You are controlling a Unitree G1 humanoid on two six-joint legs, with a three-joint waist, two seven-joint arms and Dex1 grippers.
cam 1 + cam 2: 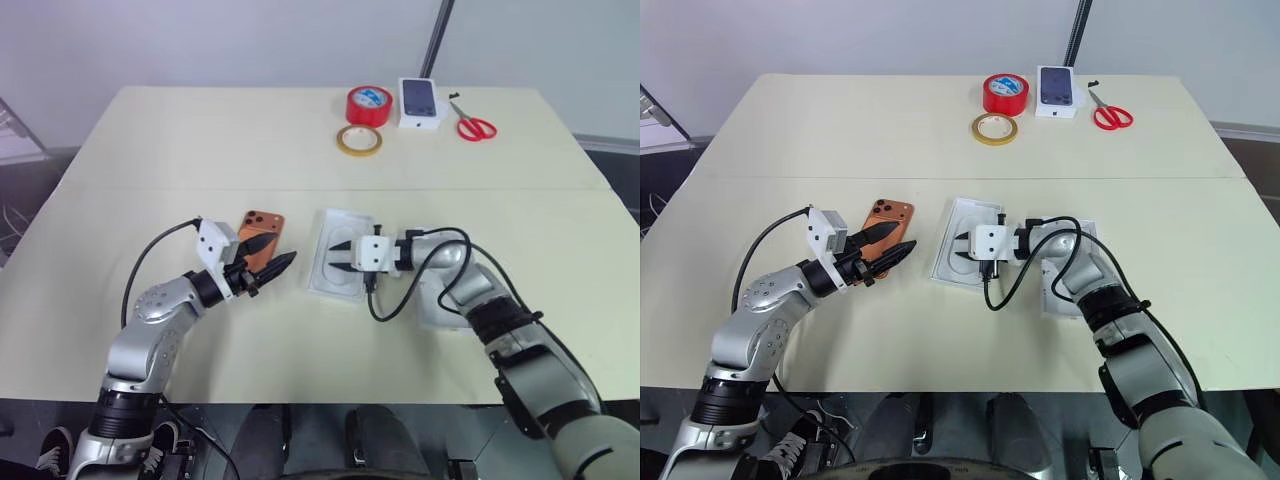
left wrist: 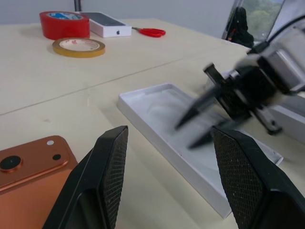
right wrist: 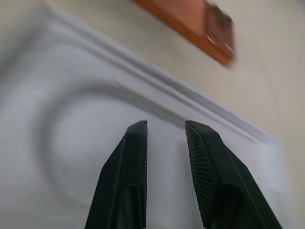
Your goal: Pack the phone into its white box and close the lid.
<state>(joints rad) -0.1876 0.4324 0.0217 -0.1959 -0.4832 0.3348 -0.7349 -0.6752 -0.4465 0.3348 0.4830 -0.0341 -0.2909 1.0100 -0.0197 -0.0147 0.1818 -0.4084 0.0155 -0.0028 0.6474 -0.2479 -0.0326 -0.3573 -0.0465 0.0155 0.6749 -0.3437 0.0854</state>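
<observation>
1. Preparing the white box (image 1: 343, 256) looks like the step in hand: it lies open in the middle of the table (image 1: 150, 150), and a moulded white liner with an oval recess (image 3: 71, 157) sits in it. The phone (image 1: 259, 236) is not yet packed.
2. The phone, orange and camera side up, lies on the table just to the left of the box, apart from it.
3. The right gripper (image 1: 341, 256) reaches over the box from the right, pointing left and slightly down. Its two black fingers stand a little apart above the oval recess and hold nothing; whether they touch the liner cannot be told.
4. The left gripper (image 1: 270, 267) hovers over the near end of the phone, jaws well open, gripping nothing.
5. Next, by my judgement, the liner must be dealt with if it blocks the tray, then the left gripper must close on the phone's edges and carry it right into the box.
6. A second white box bearing a phone picture (image 1: 420, 102) stands at the far edge.
</observation>
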